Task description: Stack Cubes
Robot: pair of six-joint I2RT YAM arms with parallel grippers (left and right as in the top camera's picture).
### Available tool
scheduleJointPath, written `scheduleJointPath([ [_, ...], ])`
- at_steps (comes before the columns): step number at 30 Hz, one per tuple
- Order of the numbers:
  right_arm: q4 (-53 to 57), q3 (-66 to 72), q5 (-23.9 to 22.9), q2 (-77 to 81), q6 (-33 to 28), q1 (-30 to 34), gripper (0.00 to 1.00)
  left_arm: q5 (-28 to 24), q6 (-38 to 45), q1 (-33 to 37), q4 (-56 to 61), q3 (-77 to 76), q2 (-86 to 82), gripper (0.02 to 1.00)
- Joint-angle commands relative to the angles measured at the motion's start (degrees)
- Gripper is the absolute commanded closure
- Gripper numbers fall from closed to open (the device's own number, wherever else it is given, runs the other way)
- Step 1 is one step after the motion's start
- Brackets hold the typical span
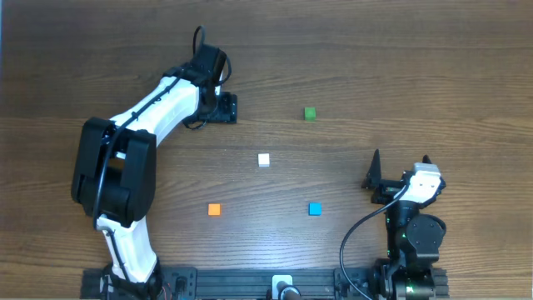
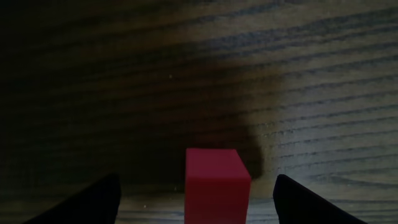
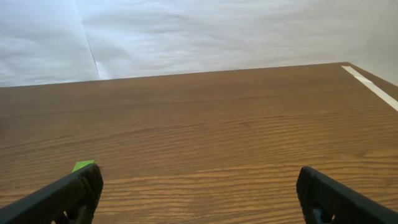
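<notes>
Orange cube (image 1: 214,210): sits on the wooden worktop (image 1: 416,67) nearest the arm bases, left of centre, apart from every other cube.
Blue cube (image 1: 315,208): level with the orange one, right of centre, near the right arm and free of it.
Right claw (image 1: 400,162): low on the right side of the worktop, its two fingers spread wide with nothing between them. In its own wrist view (image 3: 199,177) bare wood lies in the gap.
White cube (image 1: 264,160): alone in the middle of the worktop, farther out than the orange and blue pair.
Green cube (image 1: 310,113): beyond the white one and to its right. The right wrist view catches it (image 3: 83,165) just past one dark finger.
Left claw (image 1: 226,107): reaches farthest up the left side, down close to the wood, jaws open (image 2: 198,180).
Red cube (image 2: 216,183): rests on the worktop between the left claw's fingers, with a gap on each side, not gripped.
White sheet (image 3: 217,31): hangs behind the worktop's far edge.
</notes>
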State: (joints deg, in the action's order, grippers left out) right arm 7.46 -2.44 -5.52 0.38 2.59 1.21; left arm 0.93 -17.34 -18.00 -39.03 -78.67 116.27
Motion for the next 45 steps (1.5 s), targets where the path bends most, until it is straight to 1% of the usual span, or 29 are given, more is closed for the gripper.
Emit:
scheduleJointPath([
  [1,-0.04,0.44,-0.52,0.0,-0.09,0.35,0.007,0.68,0.66,-0.28,0.35,-1.29,0.76,0.244],
  [14,-0.04,0.44,-0.52,0.0,-0.09,0.35,0.009,0.66,2.19,-0.66,0.72,-1.29,0.76,0.362],
  [21,-0.04,0.44,-0.52,0.0,-0.09,0.35,0.009,0.66,2.84,-1.29,0.72,-1.29,0.76,0.472],
  [30,-0.04,0.44,-0.52,0.0,-0.09,0.35,0.007,0.68,2.82,-1.29,0.7,-1.29,0.76,0.524],
  [36,-0.04,0.44,-0.52,0.0,-0.09,0.35,0.009,0.68,2.8,-1.27,0.48,-1.29,0.76,0.601],
  [45,-0.04,0.44,-0.52,0.0,-0.09,0.35,0.009,0.7,2.75,-1.22,0.26,-1.29,0.76,0.755],
])
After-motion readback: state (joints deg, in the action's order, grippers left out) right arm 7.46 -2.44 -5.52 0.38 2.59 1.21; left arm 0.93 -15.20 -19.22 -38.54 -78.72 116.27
